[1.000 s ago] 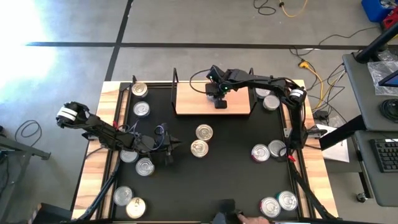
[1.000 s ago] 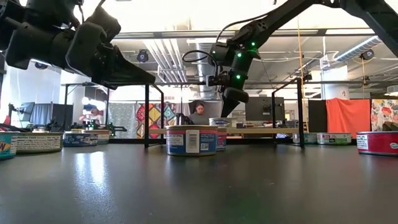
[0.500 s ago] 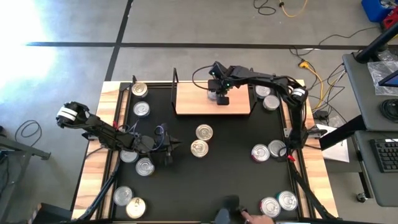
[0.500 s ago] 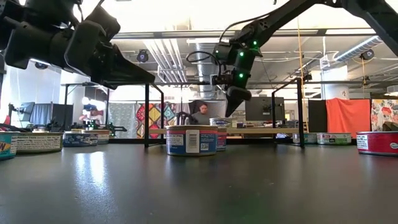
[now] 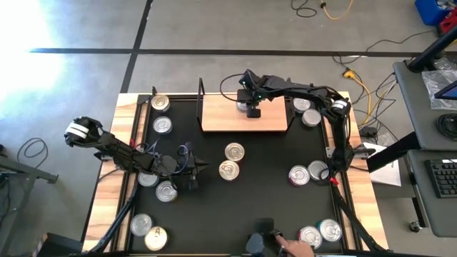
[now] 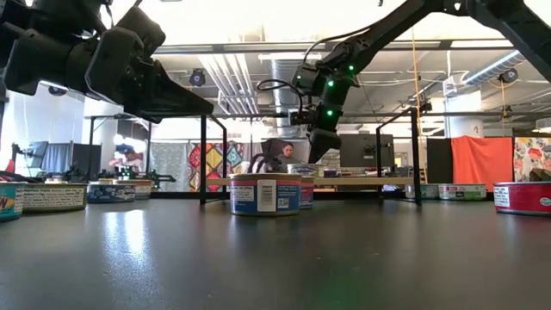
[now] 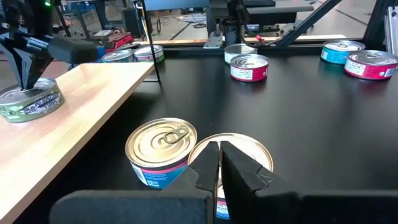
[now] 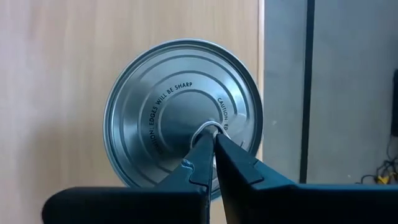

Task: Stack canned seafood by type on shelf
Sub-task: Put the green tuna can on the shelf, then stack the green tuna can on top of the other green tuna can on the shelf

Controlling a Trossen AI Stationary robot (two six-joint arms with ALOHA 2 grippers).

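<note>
The shelf point(image 5: 221, 114) is a light-wood board at the table's far middle, with black wire posts at its ends. One silver-lidded tin point(image 8: 180, 118) with a green label point(image 7: 28, 102) stands on it. My right gripper point(image 5: 250, 109) is shut and points down at that tin's lid. My left gripper point(image 5: 206, 168) is shut and hovers above the table's middle left, close to two tins point(image 5: 228, 170) point(image 5: 234, 151); it touches nothing. Several more tins stand along the table's left point(image 5: 163, 126) and right point(image 5: 311, 118) sides. My right gripper meets the tin's lid at its pull ring point(image 8: 208, 128), a little off the lid's centre, with the tips of its shut fingers point(image 8: 231, 163). The fingers come from above, slanting down. The tin stands upright on the shelf board.
Black wire posts point(image 5: 201, 91) rise at the shelf's ends. A person's hand point(image 5: 294, 247) reaches in at the table's near edge beside tins point(image 5: 318, 233). Bare black tabletop point(image 5: 264, 185) lies between the middle tins and the right-hand ones.
My right gripper, still shut, has drifted a little toward the table's far edge above the shelf. The person's hand has come further in at the near edge.
</note>
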